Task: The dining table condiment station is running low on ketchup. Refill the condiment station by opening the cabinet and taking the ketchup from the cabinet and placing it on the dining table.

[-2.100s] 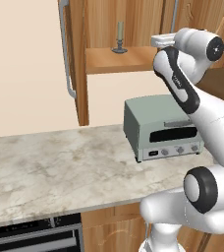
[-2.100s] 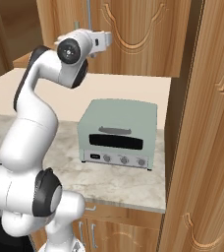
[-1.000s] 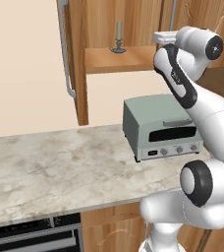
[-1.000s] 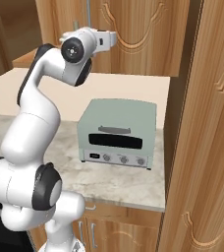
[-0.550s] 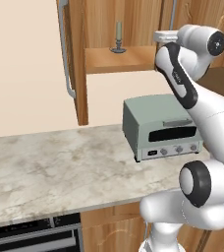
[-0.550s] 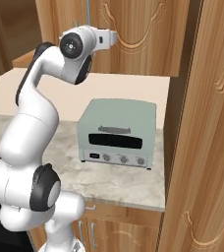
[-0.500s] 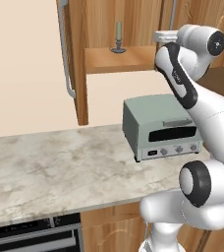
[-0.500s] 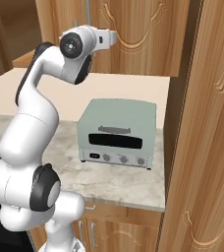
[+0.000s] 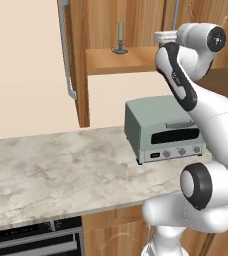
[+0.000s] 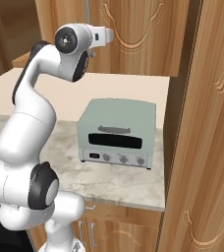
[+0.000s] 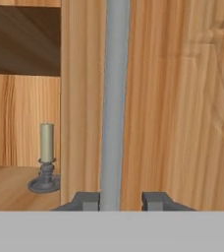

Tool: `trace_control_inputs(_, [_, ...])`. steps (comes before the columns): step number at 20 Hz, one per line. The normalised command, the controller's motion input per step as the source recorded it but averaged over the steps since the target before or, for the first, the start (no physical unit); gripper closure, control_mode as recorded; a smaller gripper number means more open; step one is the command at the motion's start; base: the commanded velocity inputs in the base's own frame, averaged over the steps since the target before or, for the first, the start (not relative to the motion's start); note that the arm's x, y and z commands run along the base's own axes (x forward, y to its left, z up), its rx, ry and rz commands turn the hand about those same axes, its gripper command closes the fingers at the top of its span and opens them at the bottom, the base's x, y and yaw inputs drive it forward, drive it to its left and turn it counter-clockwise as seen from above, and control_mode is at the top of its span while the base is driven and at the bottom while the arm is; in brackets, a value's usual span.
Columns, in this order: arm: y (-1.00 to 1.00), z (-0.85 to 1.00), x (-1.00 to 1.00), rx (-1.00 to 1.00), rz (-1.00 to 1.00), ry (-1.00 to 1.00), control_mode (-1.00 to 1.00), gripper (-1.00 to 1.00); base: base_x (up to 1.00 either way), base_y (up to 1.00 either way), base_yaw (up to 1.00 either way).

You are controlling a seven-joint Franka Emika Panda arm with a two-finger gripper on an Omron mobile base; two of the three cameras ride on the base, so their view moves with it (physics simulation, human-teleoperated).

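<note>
Item: our gripper (image 11: 117,201), fingers closing around the cabinet (image 11: 182,98) door's silver bar handle (image 11: 115,98) to pull it open; candlestick (image 11: 46,160) at nine o'clock on the shelf; ketchup unseen, presumably behind this door.

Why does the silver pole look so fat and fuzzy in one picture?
Hand view: the cabinet door's bar handle sits right at the lens, so it looks wide with soft edges; the candlestick is blurry too. Left base view: evenly lit, the toaster oven looks sharper.
</note>
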Motion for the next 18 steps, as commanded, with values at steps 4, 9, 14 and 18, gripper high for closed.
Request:
trace_control_inputs(4, [0.00,-0.05,0.03,0.00,0.01,0.00,-1.00,1.00,0.00,0.00,0.00])
trace_control_inputs(9, [-0.04,-0.11,-0.04,0.00,0.05,0.00,-1.00,1.00,0.00,0.00,0.00])
trace_control_inputs(14, [-0.13,0.00,-0.65,0.00,0.00,0.00,-1.00,1.00,0.00,0.00,0.00])
trace_control_inputs(18, [-0.14,0.00,-0.98,0.02,0.00,0.00,-1.00,1.00,0.00,0.00,0.00])
